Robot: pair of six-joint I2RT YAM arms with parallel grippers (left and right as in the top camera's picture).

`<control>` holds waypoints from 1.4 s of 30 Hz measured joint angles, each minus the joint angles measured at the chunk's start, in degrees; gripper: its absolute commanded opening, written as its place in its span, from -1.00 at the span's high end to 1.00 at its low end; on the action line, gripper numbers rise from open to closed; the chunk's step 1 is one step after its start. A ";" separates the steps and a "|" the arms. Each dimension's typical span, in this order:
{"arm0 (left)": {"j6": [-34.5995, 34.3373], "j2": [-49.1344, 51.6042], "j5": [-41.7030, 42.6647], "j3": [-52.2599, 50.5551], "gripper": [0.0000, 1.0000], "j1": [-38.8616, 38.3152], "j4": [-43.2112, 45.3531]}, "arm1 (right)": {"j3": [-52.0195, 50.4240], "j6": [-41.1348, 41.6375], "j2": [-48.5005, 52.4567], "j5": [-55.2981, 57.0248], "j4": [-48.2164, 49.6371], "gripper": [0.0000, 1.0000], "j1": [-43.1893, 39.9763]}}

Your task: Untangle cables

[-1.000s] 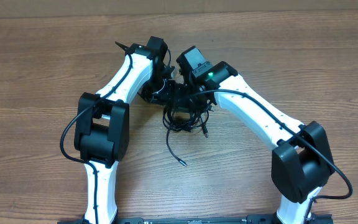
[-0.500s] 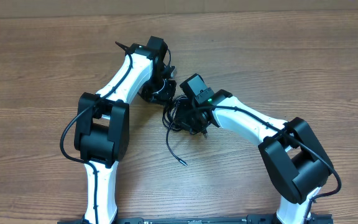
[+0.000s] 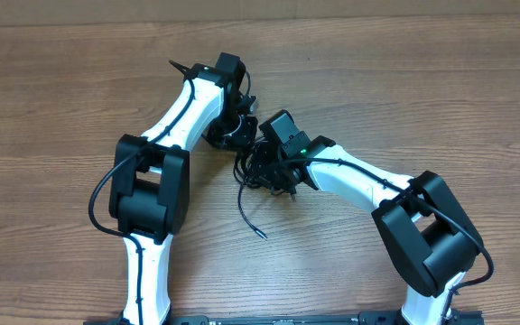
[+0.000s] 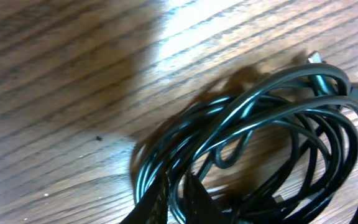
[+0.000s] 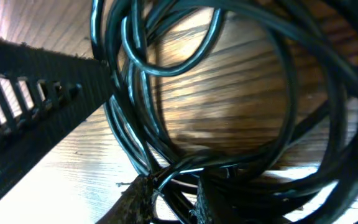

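Left gripper [image 4: 178, 202]: fingertips clenched on one strand of the cables [image 3: 264, 171]. Right gripper [image 5: 169, 200]: fingertips part open around several strands. The left arm [image 3: 192, 104] and right arm [image 3: 350, 181] overhang the cables, masking part of them from overhead. The cables lie at the middle of the table [image 3: 422, 90] as a glossy black, tangled coil. One loose end [image 3: 249, 217] trails toward the table's near edge.

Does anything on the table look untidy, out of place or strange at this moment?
Yes. The cables lie in one knotted heap near the middle of the table, with their loops crossing over each other. One loose end trails out of the heap toward the near edge. Nothing looks spilled or broken.
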 measured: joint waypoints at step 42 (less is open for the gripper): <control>-1.49 0.04 -0.83 0.00 0.77 -0.92 0.68 | 11.47 -16.79 0.83 -2.29 -30.08 0.69 -2.56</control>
